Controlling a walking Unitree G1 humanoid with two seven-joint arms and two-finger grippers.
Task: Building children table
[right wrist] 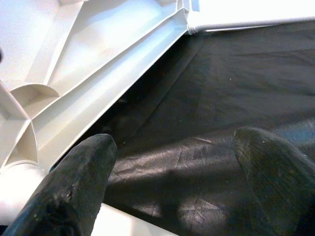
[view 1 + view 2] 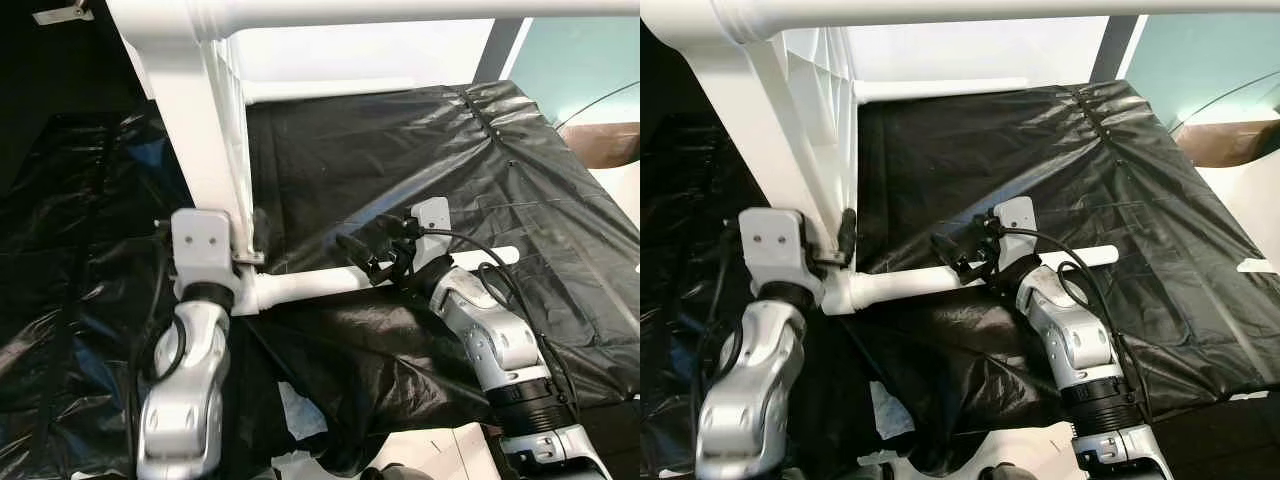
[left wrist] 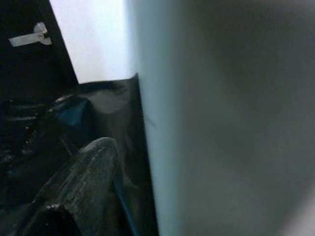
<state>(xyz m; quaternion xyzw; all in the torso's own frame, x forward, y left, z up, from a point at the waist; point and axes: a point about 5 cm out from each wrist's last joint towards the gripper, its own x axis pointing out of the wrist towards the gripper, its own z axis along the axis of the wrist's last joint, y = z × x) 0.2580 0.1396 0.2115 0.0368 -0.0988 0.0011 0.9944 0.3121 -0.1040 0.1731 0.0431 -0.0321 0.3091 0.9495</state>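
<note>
Your left gripper [image 2: 835, 250] pinches the upturned tabletop [image 2: 200, 120] at frame left; your right gripper [image 2: 365, 262] straddles the white leg [image 2: 310, 285] at centre, fingers wide — nudge sideways and the leg could pop from its socket.

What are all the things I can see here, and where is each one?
Table top: one, white plastic, standing on edge at the left.
Table leg: one, white tube, lying across the sheet, one end in the top's lower corner.
Plastic sheet: one, black, crinkled, spread under everything.
Left gripper: one, black fingers, at the top's lower corner.
Right gripper: one, black fingers, open over the leg's middle.
</note>
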